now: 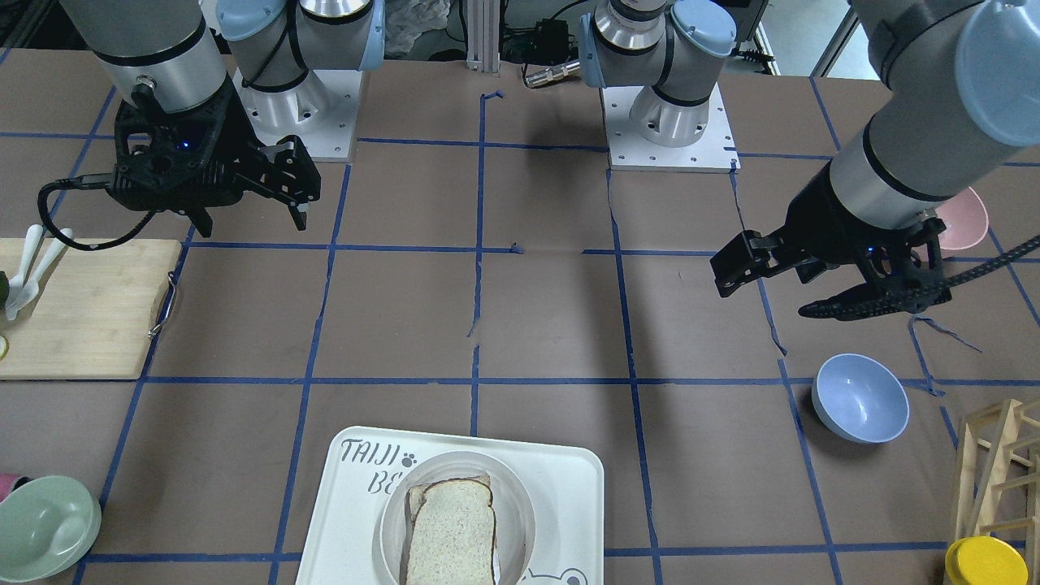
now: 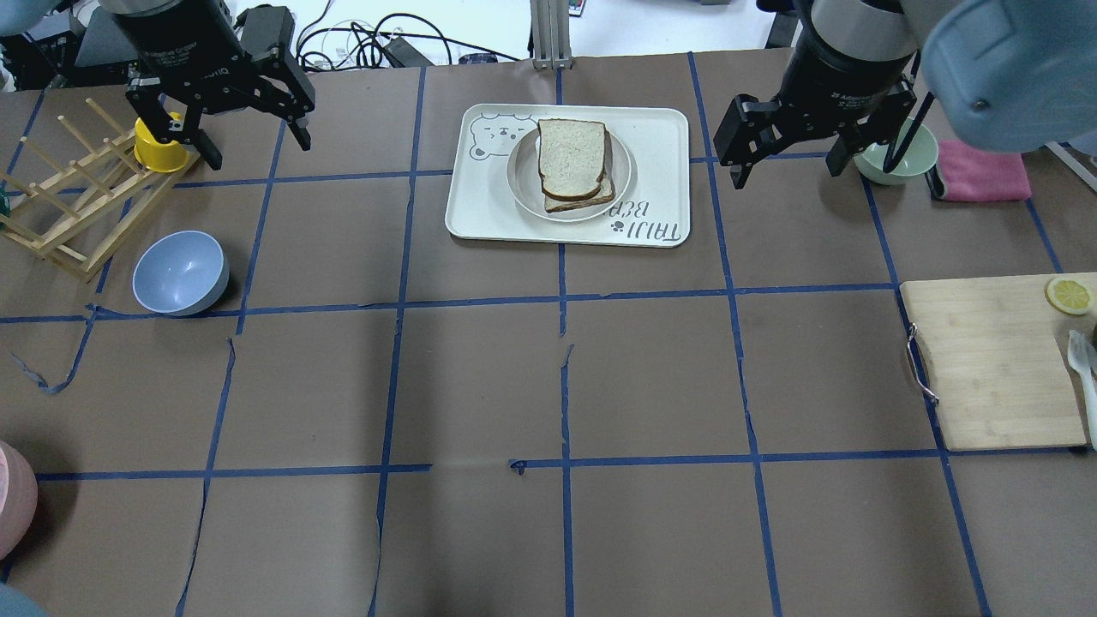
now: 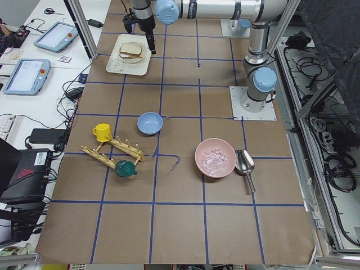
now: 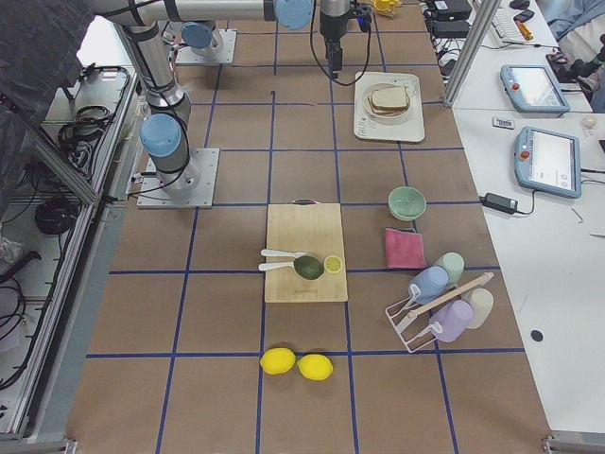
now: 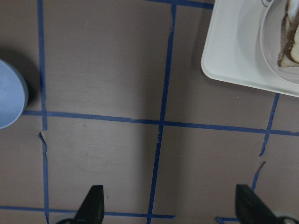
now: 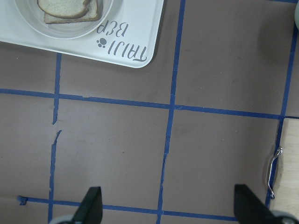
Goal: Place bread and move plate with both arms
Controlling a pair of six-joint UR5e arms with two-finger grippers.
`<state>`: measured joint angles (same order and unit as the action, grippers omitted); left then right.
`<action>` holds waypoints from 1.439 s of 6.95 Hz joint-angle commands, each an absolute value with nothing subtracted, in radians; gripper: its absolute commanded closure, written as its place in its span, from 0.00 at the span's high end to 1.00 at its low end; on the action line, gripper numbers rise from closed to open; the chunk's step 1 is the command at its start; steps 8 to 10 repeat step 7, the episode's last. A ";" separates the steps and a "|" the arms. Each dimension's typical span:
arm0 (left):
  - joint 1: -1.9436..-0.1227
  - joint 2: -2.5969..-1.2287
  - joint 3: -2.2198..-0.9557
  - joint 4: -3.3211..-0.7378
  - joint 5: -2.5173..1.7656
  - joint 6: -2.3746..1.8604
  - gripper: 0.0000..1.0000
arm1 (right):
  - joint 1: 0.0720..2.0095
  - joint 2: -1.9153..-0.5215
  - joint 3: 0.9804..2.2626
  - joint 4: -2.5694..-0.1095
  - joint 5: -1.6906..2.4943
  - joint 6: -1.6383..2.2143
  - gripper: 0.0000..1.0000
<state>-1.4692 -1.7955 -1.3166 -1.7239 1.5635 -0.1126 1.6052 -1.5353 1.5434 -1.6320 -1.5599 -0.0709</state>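
The bread is a pale slice with a dark brown crust. It lies on top of a second slice on the round off-white plate. The plate sits on the white "TAIJI BEAR" tray at the table's far middle. The bread also shows in the front view and the right wrist view. My left gripper hangs open and empty above the table, left of the tray. My right gripper hangs open and empty, right of the tray. Both wrist views show spread fingertips over bare brown paper.
A blue bowl, a wooden rack and a yellow cup stand on the left. A green bowl, a pink cloth and a wooden cutting board are on the right. A pink bowl sits near the left end.
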 commanded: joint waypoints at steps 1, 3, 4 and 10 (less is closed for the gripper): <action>-1.485 -1.746 -1.420 -1.660 1.597 -0.147 1.00 | 1.605 -1.536 1.545 -1.640 -1.560 -0.069 1.00; -1.496 -1.689 -1.448 -1.660 1.591 -0.118 1.00 | 1.606 -1.536 1.545 -1.635 -1.545 -0.067 1.00; -1.497 -1.671 -1.457 -1.661 1.589 -0.112 1.00 | 1.605 -1.536 1.545 -1.634 -1.545 -0.067 1.00; -1.497 -1.652 -1.489 -1.660 1.521 -0.009 1.00 | 1.608 -1.539 1.545 -1.638 -1.543 -0.067 1.00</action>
